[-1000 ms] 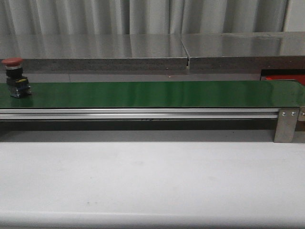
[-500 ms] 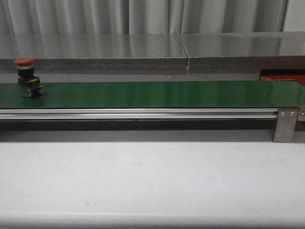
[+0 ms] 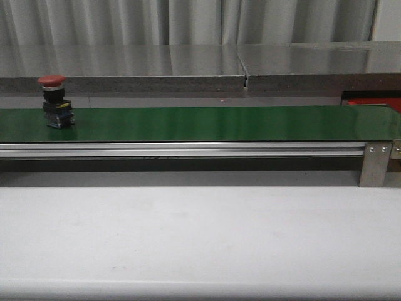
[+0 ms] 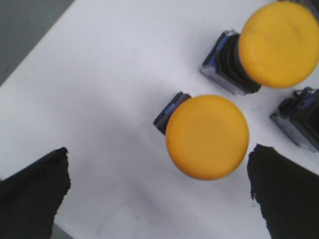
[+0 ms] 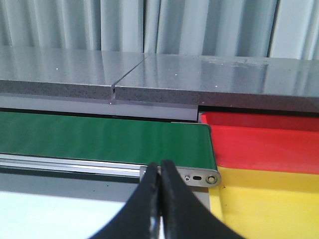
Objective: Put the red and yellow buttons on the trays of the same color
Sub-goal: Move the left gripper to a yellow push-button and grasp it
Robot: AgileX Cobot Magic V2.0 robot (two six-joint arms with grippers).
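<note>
red button: domed cap on boxy dark base, upright at left end of glossy green belt | yellow buttons: smooth round caps on white surface, between spread left gripper fingers | right gripper: pinched closed, empty | red tray adjoins yellow tray past belt end | matte white table, grey curtain

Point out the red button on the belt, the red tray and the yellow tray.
red button (image 3: 51, 80): front view, on its red domed cap.
red tray (image 5: 269, 149): right wrist view, on its bare floor.
yellow tray (image 5: 269, 204): right wrist view, on its bare floor.
</note>
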